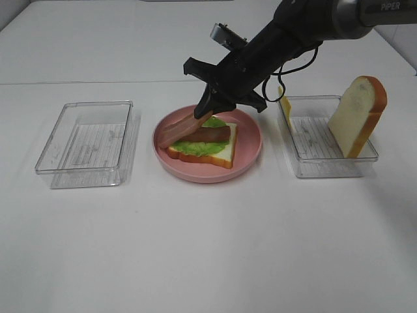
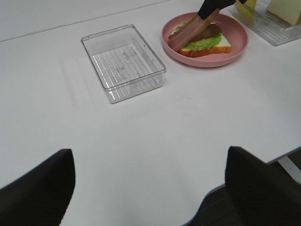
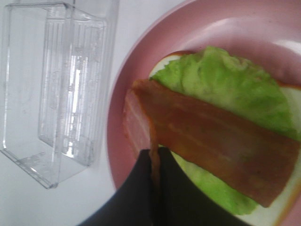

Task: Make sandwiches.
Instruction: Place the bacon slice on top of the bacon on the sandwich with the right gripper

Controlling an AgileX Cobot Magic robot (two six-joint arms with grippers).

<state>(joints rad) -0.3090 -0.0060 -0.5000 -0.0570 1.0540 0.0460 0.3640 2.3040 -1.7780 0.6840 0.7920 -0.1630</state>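
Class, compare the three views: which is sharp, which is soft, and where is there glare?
Exterior high view: even light, bacon strip crisp, faint shadows. Left wrist view: table sharp, left gripper dark, soft-edged. Right wrist view: lettuce soft, glare on the clear tray.

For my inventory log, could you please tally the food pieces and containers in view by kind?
Bread slices: 2
Lettuce leaves: 1
Bacon strips: 2
Cheese slices: 1
Pink plates: 1
Clear trays: 2
Total: 9
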